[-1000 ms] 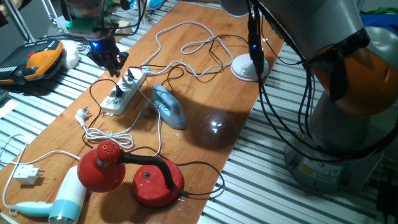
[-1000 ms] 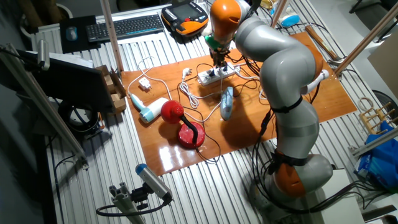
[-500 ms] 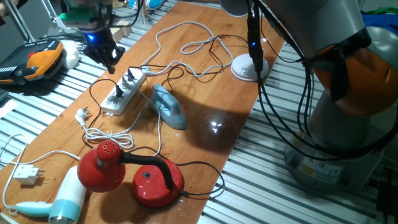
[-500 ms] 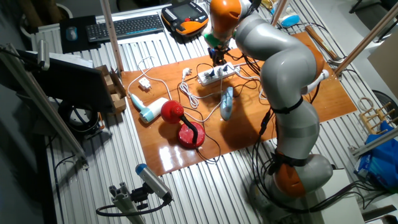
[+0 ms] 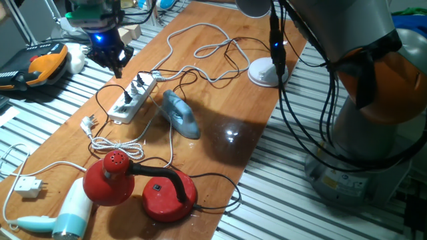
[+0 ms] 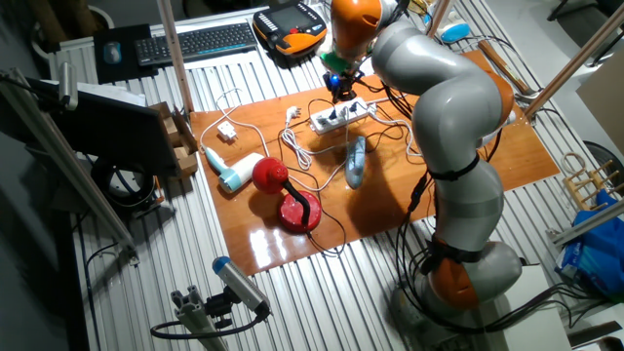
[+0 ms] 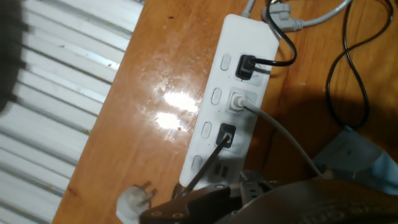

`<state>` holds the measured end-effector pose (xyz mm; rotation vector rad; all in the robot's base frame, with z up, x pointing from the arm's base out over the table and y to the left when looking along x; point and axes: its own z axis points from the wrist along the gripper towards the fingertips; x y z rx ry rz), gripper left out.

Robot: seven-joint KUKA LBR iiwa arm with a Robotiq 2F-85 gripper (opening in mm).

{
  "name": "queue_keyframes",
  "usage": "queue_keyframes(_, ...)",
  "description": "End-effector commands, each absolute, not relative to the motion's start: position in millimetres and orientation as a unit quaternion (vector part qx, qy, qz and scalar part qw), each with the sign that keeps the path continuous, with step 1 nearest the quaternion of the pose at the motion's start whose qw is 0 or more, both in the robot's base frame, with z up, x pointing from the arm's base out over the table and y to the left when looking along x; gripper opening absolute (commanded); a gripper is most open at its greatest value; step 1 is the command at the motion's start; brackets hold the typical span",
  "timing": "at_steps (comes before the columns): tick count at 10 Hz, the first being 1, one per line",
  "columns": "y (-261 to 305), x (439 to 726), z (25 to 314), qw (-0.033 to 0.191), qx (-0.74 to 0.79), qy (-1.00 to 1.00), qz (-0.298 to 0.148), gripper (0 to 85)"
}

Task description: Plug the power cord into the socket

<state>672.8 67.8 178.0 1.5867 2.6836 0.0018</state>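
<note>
The gripper (image 5: 112, 59) hung above the far end of the power strip (image 5: 133, 98), touching nothing; its jaws were closed. Compared with the frame one second earlier, it stood higher and farther from the strip.

The hand view showed the face of the power strip (image 7: 231, 93): a small black plug (image 7: 247, 66) seated in one outlet, a white plug (image 7: 239, 101) with a grey cord in the next, and a second black plug (image 7: 226, 135) in the outlet after that, its thin black cord (image 7: 203, 168) running toward the lower edge of the frame. Which of the two black plugs belonged to the power cord could not be told. A loose white plug (image 7: 133, 203) lay on the wooden tabletop (image 7: 155, 68) beside the near end of the strip.

The fixed views showed what the hand view did not: a grey-blue clothes iron (image 5: 180, 113) just beside the strip, a red desk lamp (image 5: 143, 185) and a white hair dryer (image 5: 63, 215) well apart from it, and a white round base (image 5: 265, 72) beyond the iron. In the other fixed view the arm (image 6: 439, 107) reached over the strip (image 6: 340, 117).
</note>
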Motion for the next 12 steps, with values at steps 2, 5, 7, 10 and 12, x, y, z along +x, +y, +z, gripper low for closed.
queue_keyframes(2, 64.8, 671.8, 180.2, 0.01, 0.299, 0.954, 0.008, 0.0)
queue_keyframes(5, 63.1, 667.4, 182.8, 0.027, 0.154, 0.988, -0.009, 0.0)
queue_keyframes(7, 62.8, 661.0, 186.9, 0.039, 0.105, 0.994, -0.012, 0.0)
queue_keyframes(10, 55.3, 653.2, 194.0, 0.048, 0.046, 0.998, -0.001, 0.0)
queue_keyframes(12, 54.1, 650.3, 195.6, 0.049, 0.004, 0.999, -0.009, 0.0)
